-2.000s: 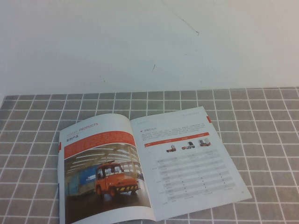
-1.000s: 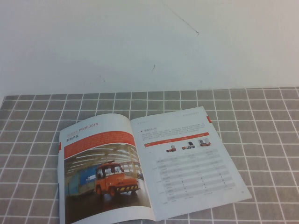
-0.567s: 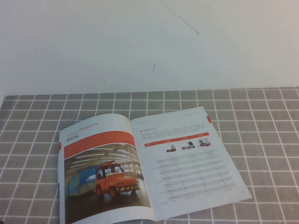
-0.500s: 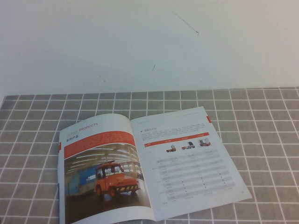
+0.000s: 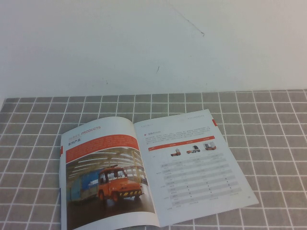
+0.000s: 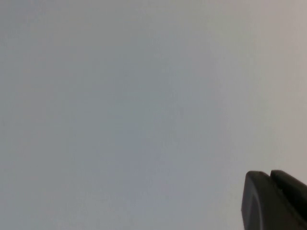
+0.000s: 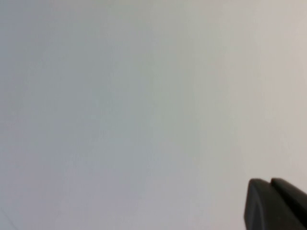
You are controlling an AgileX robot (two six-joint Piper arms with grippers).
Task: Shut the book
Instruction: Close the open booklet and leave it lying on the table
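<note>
While neither arm shows in the high view, the book (image 5: pixel 153 167) lies open on the grey checked cloth (image 5: pixel 273 124), toward the near edge and slightly to the robot's left, pages spread flat. Only a dark sliver of the left gripper (image 6: pixel 276 201) and of the right gripper (image 7: pixel 276 203) shows in its own wrist view, facing a blank pale surface away from the book. Whether either is open or shut, or holds anything, I cannot tell. The likely risks are that the thin glossy right page (image 5: pixel 196 163) creases or slips when lifted, that a single leaf turns instead of the whole half, or that the book slides on the cloth. No containers are in view.
</note>
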